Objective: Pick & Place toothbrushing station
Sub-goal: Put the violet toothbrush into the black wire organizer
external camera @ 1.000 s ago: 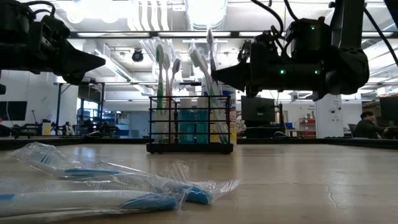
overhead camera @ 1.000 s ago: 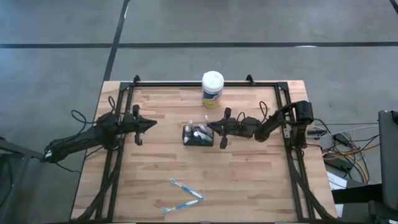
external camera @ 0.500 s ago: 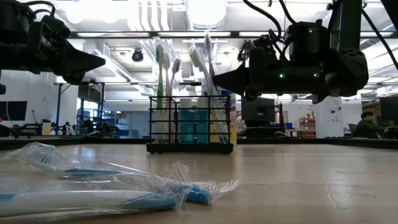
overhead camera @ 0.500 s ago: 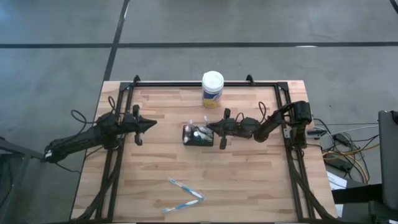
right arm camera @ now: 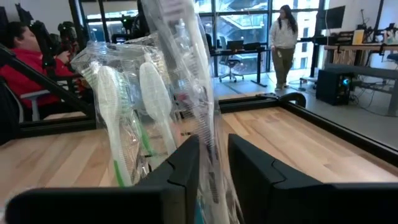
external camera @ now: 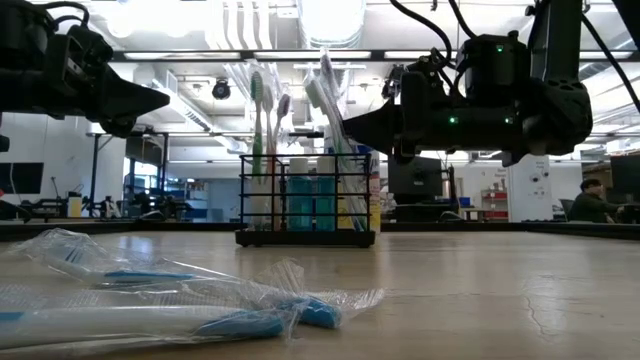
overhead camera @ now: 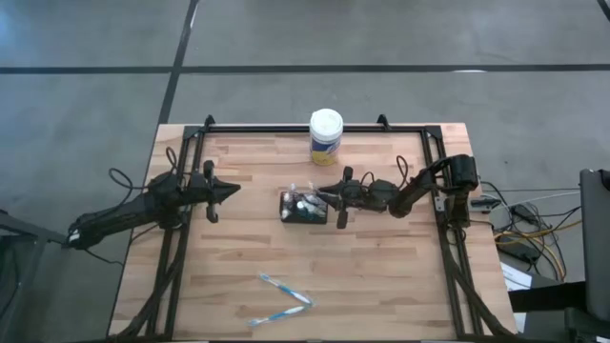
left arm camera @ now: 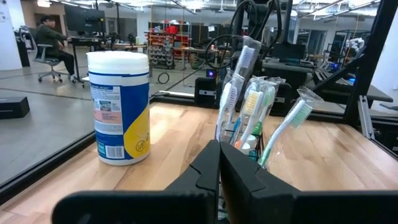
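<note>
The small black rectangular wire-walled toothbrushing station (overhead camera: 303, 207) stands upright on the pale wooden counter (overhead camera: 381, 276), directly in front of the right hand (overhead camera: 322, 197) and touching or nearly touching its fingertips. That hand's two dark fingers (right arm camera: 180, 171) stand a narrow way apart, with a clear-wrapped toothbrush (right arm camera: 186, 74) from the station running up between them; whether the pads press on it cannot be told. The left hand (overhead camera: 233, 191) hovers well off to the far side of the station, its fingers pressed together and holding nothing.

The station looks light and stiff, but top-heavy: tall wrapped brushes stand loose in its slots and lean outward. The plastic wrap is slick and crinkly, so a grip on a brush alone would likely slide or lift only that brush. The rigid black rim or a side wall seems the better hold, low enough to keep it from tipping.

Beyond the right hand stands a white-lidded, yellow-and-blue-labelled round canister (overhead camera: 326, 137); two more wrapped blue toothbrushes (overhead camera: 283, 299) lie on the opposite side of the station from it, near the counter's edge.
</note>
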You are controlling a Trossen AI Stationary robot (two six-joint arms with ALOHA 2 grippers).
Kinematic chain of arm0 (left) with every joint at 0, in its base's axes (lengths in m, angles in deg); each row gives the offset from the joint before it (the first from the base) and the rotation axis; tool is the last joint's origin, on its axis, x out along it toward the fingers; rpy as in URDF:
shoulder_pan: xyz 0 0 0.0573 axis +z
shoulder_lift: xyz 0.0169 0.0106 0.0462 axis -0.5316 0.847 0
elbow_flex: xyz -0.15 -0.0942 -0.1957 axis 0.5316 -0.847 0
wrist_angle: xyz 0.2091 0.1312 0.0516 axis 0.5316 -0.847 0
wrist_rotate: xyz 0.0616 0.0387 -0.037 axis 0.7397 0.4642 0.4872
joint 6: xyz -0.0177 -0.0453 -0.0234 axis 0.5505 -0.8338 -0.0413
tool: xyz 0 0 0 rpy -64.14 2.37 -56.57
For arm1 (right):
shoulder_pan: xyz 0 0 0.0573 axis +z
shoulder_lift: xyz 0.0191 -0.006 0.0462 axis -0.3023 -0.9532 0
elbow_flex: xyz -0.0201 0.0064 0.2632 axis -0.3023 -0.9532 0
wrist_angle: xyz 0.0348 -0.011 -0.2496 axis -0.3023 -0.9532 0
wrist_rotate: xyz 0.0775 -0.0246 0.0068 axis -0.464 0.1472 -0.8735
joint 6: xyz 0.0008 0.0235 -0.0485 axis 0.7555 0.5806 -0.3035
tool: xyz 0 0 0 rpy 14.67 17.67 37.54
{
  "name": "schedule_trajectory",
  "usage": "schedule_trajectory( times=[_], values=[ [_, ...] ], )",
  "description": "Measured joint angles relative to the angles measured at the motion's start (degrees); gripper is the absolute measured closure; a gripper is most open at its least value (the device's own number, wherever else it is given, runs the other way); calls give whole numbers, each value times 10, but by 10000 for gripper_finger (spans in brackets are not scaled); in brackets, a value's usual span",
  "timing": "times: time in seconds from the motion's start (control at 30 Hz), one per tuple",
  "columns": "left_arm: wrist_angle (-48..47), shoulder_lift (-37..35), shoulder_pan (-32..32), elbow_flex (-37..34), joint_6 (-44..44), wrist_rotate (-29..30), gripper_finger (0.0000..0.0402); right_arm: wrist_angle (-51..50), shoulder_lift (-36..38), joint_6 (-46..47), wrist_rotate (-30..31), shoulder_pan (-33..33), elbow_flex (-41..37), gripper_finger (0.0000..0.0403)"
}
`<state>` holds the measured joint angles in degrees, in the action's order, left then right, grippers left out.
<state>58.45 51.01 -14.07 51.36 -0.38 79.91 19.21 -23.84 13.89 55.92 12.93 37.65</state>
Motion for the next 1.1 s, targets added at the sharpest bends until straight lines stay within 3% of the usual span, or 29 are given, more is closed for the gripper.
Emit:
schedule_trajectory(
  times=[0.4, 0.8, 0.97, 1.1],
  values=[
    [-1, 0, 0, 0, -2, 0, 388, 0, 1, 15, 0, 0, 12, 236],
    [-2, 0, 0, 0, -4, 0, 388, -20, 44, 6, 1, 0, 20, 218],
    [-2, 0, 0, 0, -4, 0, 388, -160, 135, 4, 6, 0, 31, 215],
    [-2, 0, 0, 0, -4, 0, 388, -422, 227, 2, 6, 0, 111, 208]
  ],
)
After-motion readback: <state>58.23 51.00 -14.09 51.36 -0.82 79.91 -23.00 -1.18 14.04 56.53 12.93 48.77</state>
